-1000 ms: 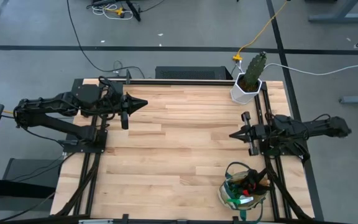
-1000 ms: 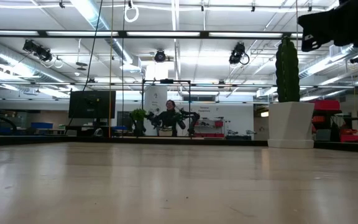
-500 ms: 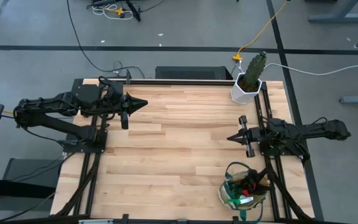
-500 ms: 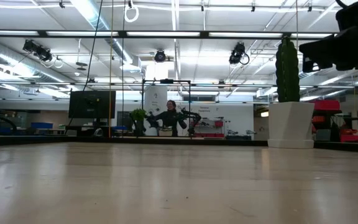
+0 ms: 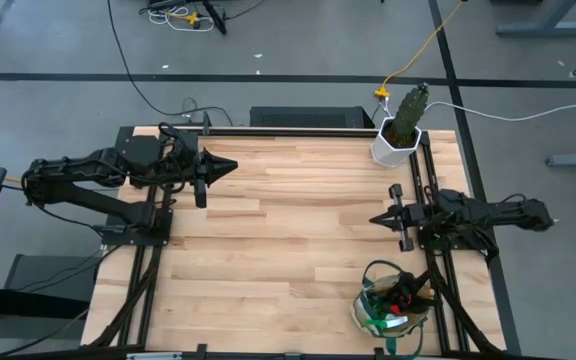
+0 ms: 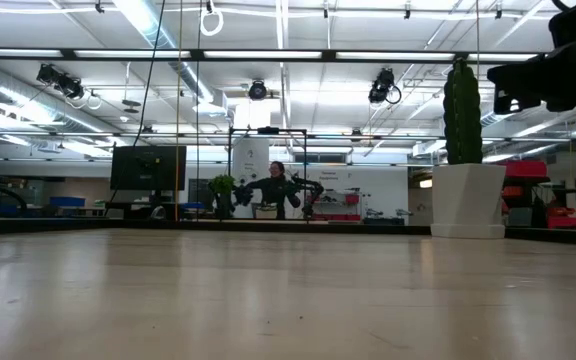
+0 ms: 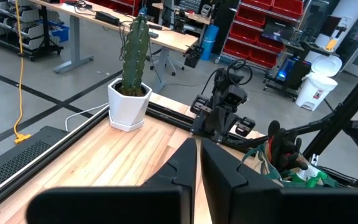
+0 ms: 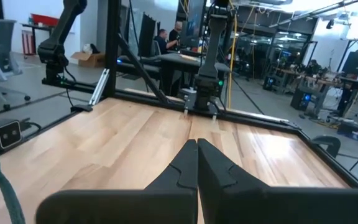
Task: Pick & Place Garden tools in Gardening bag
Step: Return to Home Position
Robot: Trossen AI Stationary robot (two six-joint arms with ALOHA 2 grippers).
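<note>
The gardening bag (image 5: 392, 308) stands on the table's near right corner, and the left wrist view shows it too (image 7: 291, 171). Garden tools (image 5: 400, 296) stick out of its open top: dark and red pieces and something green and white. My left gripper (image 5: 230, 165) hovers level over the table's far left, pointing right, its fingertips (image 7: 199, 155) a thin slit apart and holding nothing. My right gripper (image 5: 374, 217) is shut and empty at the right edge, pointing left, on the far side of the bag.
A green cactus in a white pot (image 5: 400, 128) stands at the far right corner and shows in the low view (image 6: 465, 160). Bare wooden tabletop (image 5: 288, 240) lies between the arms. Black frame rails (image 5: 430, 190) run along both sides.
My right gripper has sunk toward the table while the right arm folded back toward its base. It stays shut and level. The bag and its tools have not moved.
</note>
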